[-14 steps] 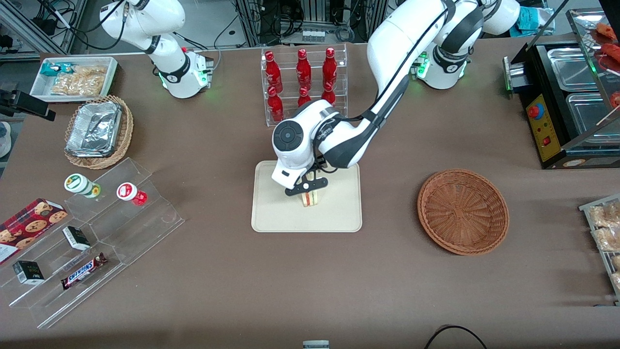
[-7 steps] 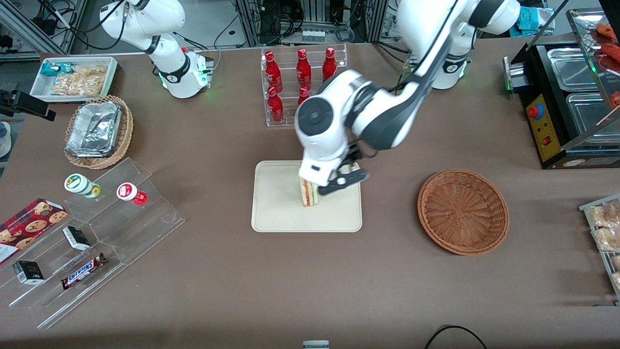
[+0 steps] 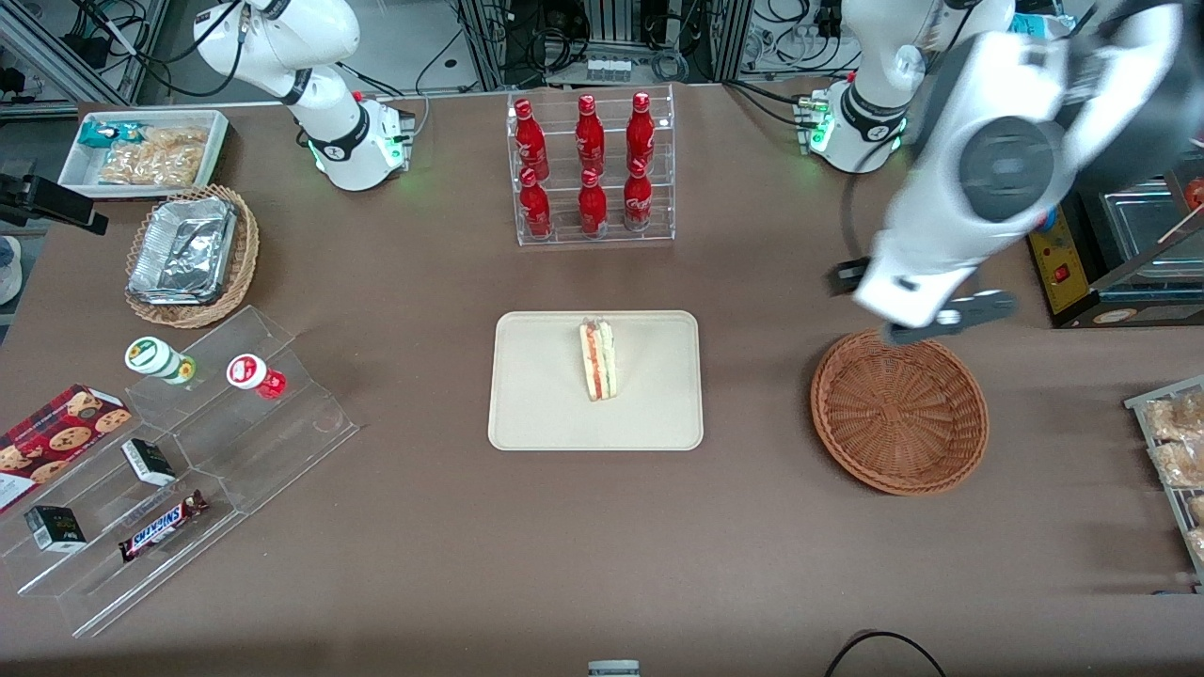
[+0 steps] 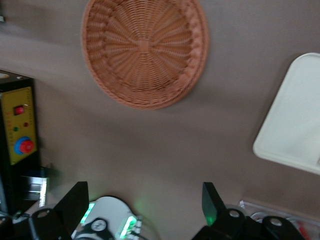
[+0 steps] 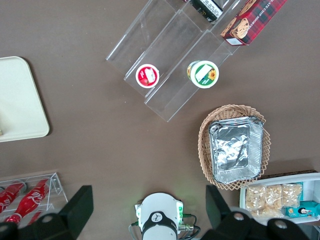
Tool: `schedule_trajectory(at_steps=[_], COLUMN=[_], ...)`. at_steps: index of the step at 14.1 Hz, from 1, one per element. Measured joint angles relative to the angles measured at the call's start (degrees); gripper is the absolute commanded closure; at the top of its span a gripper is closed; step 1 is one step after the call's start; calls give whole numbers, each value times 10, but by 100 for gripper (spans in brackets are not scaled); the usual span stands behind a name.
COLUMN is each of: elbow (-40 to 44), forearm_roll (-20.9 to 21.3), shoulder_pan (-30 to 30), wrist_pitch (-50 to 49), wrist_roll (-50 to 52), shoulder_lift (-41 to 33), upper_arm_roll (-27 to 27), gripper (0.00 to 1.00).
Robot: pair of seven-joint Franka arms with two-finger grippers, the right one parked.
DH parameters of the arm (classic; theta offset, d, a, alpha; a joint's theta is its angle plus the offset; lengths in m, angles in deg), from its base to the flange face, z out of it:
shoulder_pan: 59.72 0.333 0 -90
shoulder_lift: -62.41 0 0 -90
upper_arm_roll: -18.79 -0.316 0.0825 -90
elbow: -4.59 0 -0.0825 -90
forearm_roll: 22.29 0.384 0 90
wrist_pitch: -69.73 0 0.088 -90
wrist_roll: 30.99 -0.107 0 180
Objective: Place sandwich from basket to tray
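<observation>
The sandwich (image 3: 598,359) stands on its edge in the middle of the cream tray (image 3: 536,414), with its red, orange and green layers showing. The reddish-brown wicker basket (image 3: 898,409) is empty and lies toward the working arm's end of the table. My left gripper (image 3: 917,315) hangs high above the basket's rim farther from the front camera, open and empty. In the left wrist view the gripper (image 4: 144,205) has its fingers wide apart over bare table, with the basket (image 4: 145,50) and a corner of the tray (image 4: 295,125) in sight.
A clear rack of red bottles (image 3: 591,169) stands farther back than the tray. A black appliance (image 3: 1063,235) with metal pans sits beside the gripper. A snack tray (image 3: 1176,451) lies at the working arm's end. A clear tiered stand (image 3: 188,451) and a foil-lined tan basket (image 3: 193,254) lie toward the parked arm's end.
My gripper let go of the sandwich on the tray, rose, and swung away to above the basket. The sandwich stays standing on the tray.
</observation>
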Motion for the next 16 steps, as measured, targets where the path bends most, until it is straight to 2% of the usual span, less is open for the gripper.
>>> schedule_trajectory(at_steps=[4,6,12,16], elbow=[-3,-3,15,40], forearm_roll=[0,-1,-11,-65], shoulder_pan=[109,135,130,131], wrist_pitch=[-38,-43,-42,-42], wrist_roll=[-87,-112,-115,-115], shoulder_lift=[-43,-59,-64,-56], upper_arm_roll=[-2,-3,8,8], gripper=[0,0,0,0])
